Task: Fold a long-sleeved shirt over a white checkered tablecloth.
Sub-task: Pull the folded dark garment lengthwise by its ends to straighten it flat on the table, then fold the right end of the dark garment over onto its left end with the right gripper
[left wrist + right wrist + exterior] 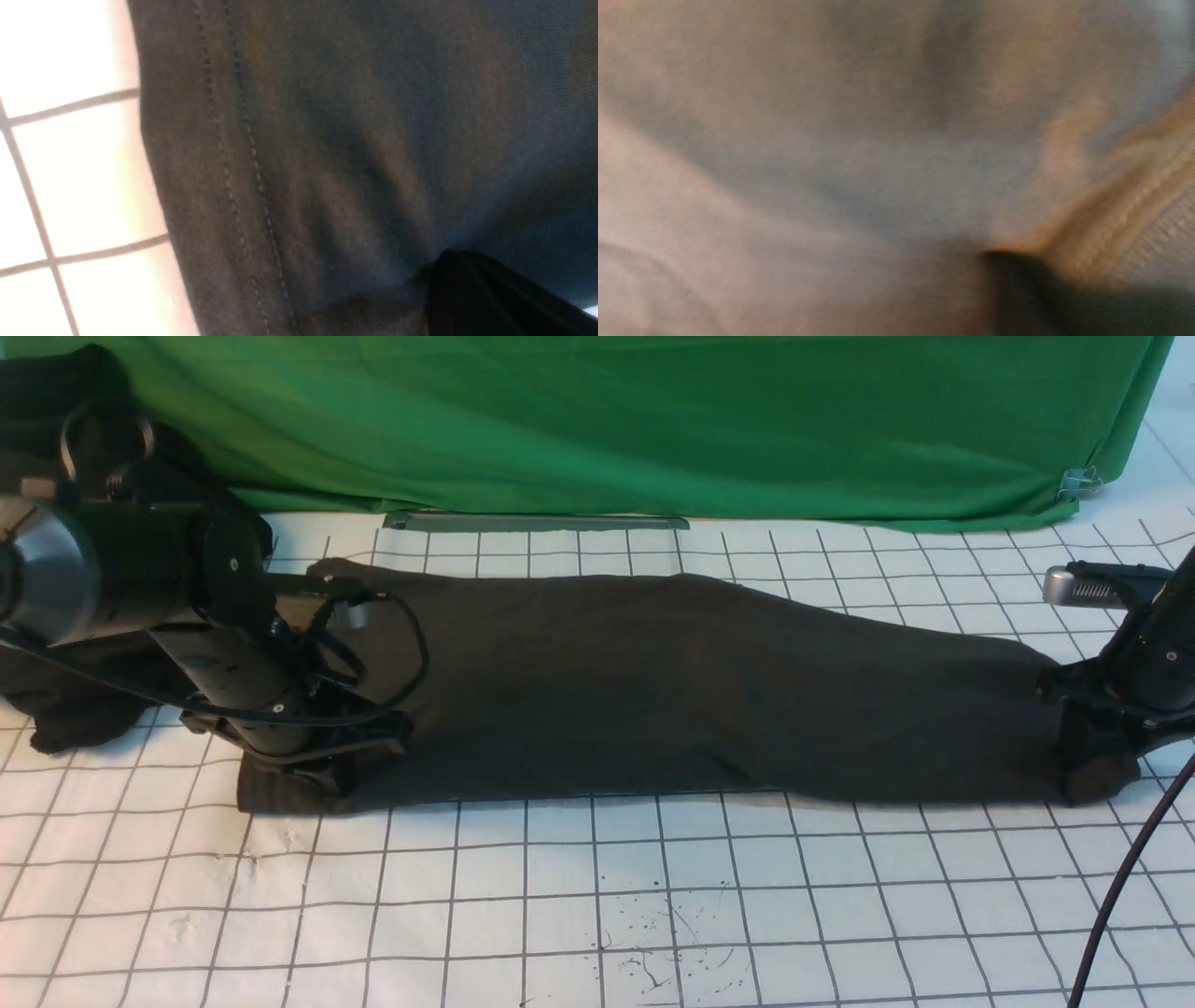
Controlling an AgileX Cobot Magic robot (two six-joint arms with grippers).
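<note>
The long-sleeved shirt (672,691), dark brownish-black, lies as one long band across the white checkered tablecloth (560,896). My left gripper (331,775) sits low on the band's left near corner, shut on the shirt. In the left wrist view the stitched hem (243,154) lies beside the tablecloth (70,177), and fabric puckers at a dark fingertip (476,298). My right gripper (1088,770) is down on the band's bunched right end. The right wrist view is blurred: shirt fabric (878,140) fills it, with a ribbed edge (1148,224) beside a dark fingertip (1017,289). How its jaws stand is unclear.
A bright green cloth (653,420) hangs along the back, with a grey strip (537,522) at its foot. A deeper black garment (65,700) is heaped at the far left behind my left arm. A black cable (1120,887) runs down at the right.
</note>
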